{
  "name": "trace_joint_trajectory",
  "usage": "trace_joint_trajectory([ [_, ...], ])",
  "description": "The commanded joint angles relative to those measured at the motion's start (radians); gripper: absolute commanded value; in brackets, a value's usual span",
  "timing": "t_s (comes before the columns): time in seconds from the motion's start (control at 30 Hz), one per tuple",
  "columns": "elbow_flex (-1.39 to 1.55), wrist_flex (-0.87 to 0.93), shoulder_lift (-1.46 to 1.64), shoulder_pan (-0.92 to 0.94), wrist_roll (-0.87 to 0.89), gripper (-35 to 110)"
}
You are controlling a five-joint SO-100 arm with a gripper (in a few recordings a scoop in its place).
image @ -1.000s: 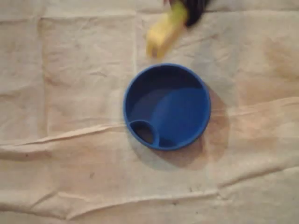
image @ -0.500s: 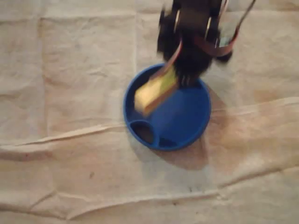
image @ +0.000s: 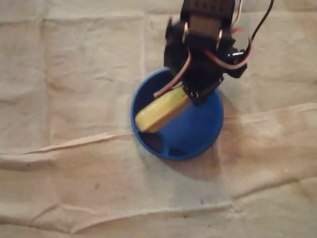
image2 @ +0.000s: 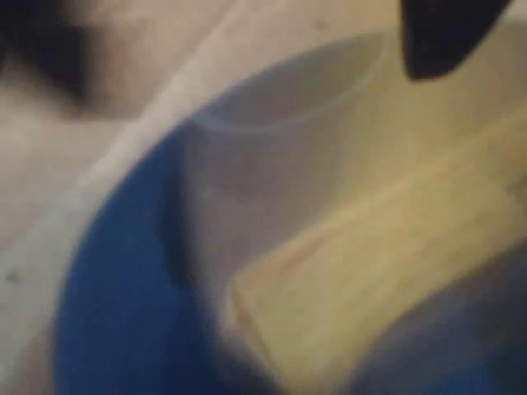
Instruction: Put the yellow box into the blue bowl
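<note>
beige wrinkled cloth [image: 74,188] covers the table. at mid-scene sits the blue bowl [image: 203,131], with an oval pocket [image: 153,141] at its near left rim. the yellow box [image: 161,111] lies slanted inside the bowl, its left end at the left wall and its right end under the gripper [image: 192,93]. whether the jaws clamp it or stand apart cannot be told. farther back, the black arm [image: 205,44], strung with red and white wires, reaches in from the far edge.

The gripper [image: 190,95] grips the upper-right end of the yellow box [image: 159,114]. The box slants across the left half of the blue bowl [image: 200,131], its free end at the bowl's left rim.
</note>
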Motion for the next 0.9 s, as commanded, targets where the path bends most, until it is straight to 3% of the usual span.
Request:
trace_joint_trajectory([
  [0.0, -0.060, 0.017, 0.055, 0.009, -0.003, 27],
  [0.23, -0.058, 0.048, 0.155, 0.006, 0.008, 24],
  [0.53, -0.054, 0.054, 0.264, 0.006, 0.009, -2],
  [0.87, -0.032, 0.057, 0.483, -0.009, 0.160, -1],
])
